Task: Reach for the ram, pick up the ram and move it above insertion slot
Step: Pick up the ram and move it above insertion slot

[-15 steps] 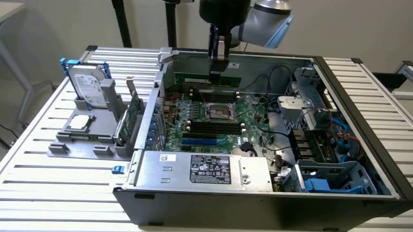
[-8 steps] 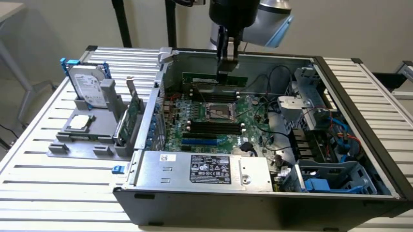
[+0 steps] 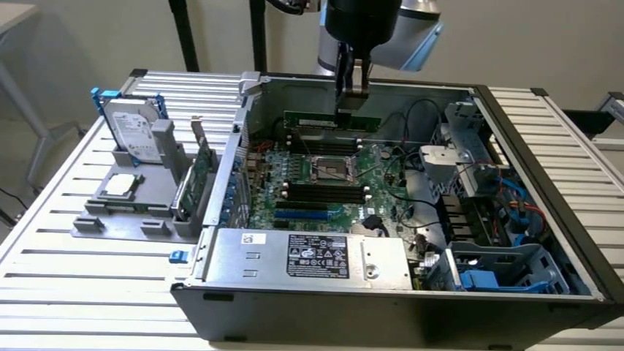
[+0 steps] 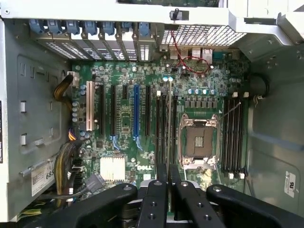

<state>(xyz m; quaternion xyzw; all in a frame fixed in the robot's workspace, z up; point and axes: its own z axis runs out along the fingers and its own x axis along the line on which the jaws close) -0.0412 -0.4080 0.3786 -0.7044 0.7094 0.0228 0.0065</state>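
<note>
Green against the grey case (image 3: 546, 219), the ram (image 3: 332, 119) hangs level in the exterior view, held by its top edge in the gripper (image 3: 351, 99). The fingers are nearly closed, pinching the thin board between them. The stick sits above the motherboard (image 3: 322, 183), clear of it, on the exterior camera's side of the CPU socket (image 3: 332, 170). Black slots (image 3: 312, 194) lie in parallel rows nearer the camera, beside a shorter blue slot (image 3: 302, 215). Outside the case, towards the exterior view's left, a tray (image 3: 127, 212) carries a hard drive (image 3: 137, 131) and a green card (image 3: 200, 179).

From the wrist view, the gripper (image 4: 168, 183) shows as two dark fingers (image 4: 154, 199) set close together, with the ram (image 4: 170, 123) seen edge-on as a thin pale line running out from between them. It appears to line up over the group of long black slots (image 4: 164, 123) next to the CPU socket (image 4: 198, 141), though which one is hard to tell. A second group of slots (image 4: 233, 135) lies beyond the socket.
</note>
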